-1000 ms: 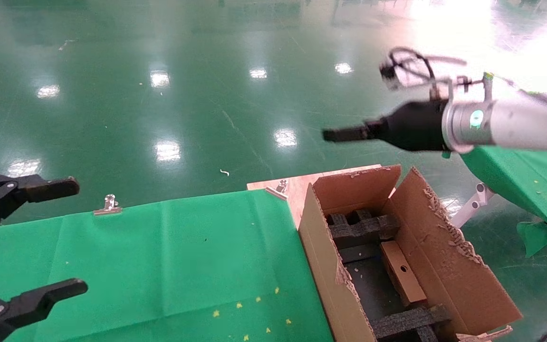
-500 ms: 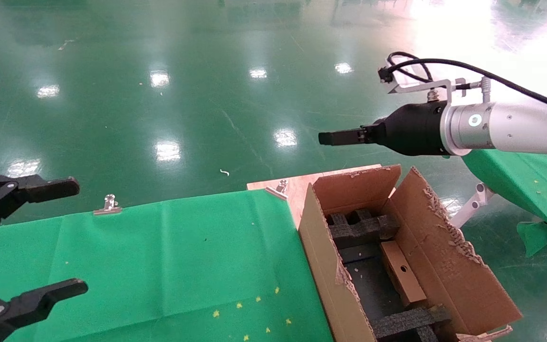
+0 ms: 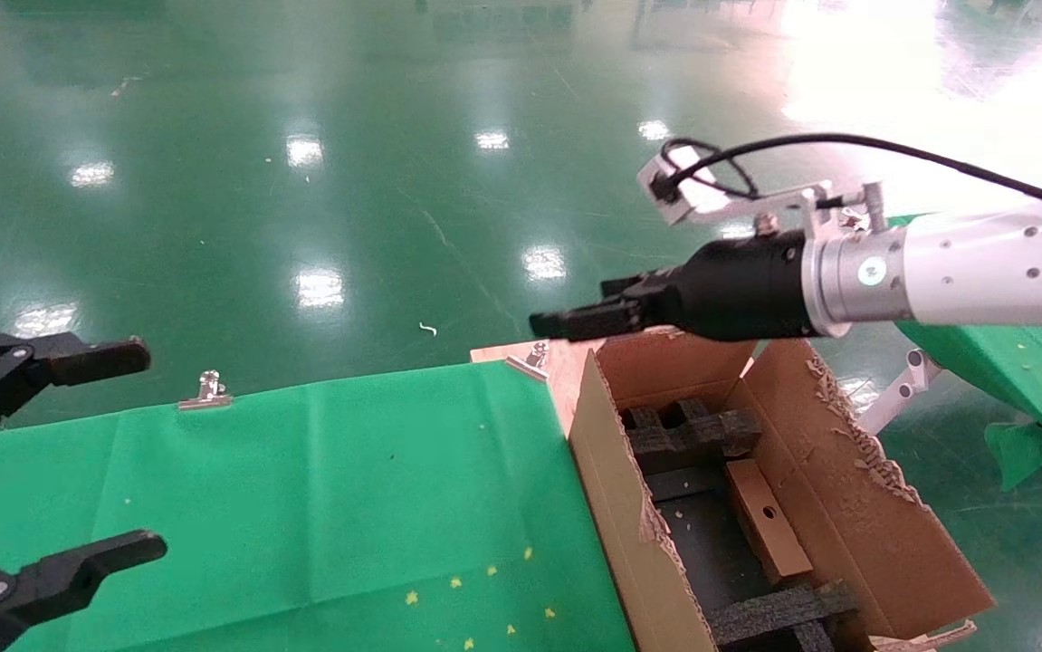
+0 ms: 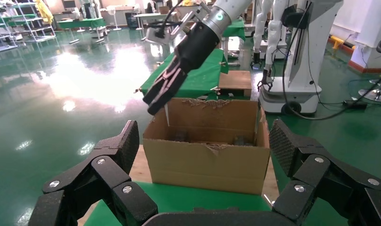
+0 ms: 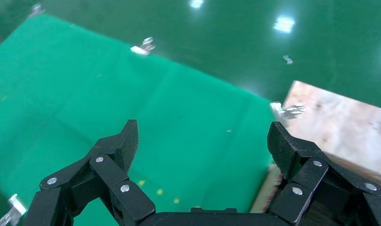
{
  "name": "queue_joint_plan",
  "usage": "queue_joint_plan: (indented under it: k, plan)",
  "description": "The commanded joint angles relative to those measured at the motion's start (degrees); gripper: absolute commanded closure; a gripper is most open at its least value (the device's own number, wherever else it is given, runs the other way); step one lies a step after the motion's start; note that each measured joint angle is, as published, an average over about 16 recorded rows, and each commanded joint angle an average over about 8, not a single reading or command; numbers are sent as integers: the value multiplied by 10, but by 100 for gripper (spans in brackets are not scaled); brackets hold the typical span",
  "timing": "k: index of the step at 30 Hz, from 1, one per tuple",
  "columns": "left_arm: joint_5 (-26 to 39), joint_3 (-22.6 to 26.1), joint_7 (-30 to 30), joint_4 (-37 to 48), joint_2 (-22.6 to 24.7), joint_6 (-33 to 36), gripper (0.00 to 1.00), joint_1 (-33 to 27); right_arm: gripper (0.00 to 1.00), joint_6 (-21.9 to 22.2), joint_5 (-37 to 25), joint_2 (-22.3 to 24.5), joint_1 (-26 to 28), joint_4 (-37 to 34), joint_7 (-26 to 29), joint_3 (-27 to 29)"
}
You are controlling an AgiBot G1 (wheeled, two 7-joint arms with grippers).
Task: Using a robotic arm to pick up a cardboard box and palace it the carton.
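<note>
The small cardboard box, brown with one round hole, lies inside the carton against its right wall, between black foam blocks. The carton also shows in the left wrist view. The white robotic arm with the teal ring reaches in from the right. Its right gripper is open and empty, hovering over the carton's far left corner; it also shows in the left wrist view and in its own view. My left gripper is open and empty at the left edge over the green cloth, as its own view shows.
A green cloth covers the table, held by metal clips. A bare wooden board corner sits behind the carton. Another green-covered table stands at the right. Shiny green floor lies beyond.
The right arm has swung left to just over the carton's far left corner. The left gripper and the small box have not moved.
</note>
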Motion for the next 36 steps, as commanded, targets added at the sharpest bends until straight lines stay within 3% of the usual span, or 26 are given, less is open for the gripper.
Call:
queue_joint_plan:
  k: [1,36]
  plan:
    - [0,0,0,0,0,0,0,0,0,-15,14,-2,-17,-1,-27,23]
    - [0,0,0,0,0,0,0,0,0,-266,265,-43,-316,-23,-499,429]
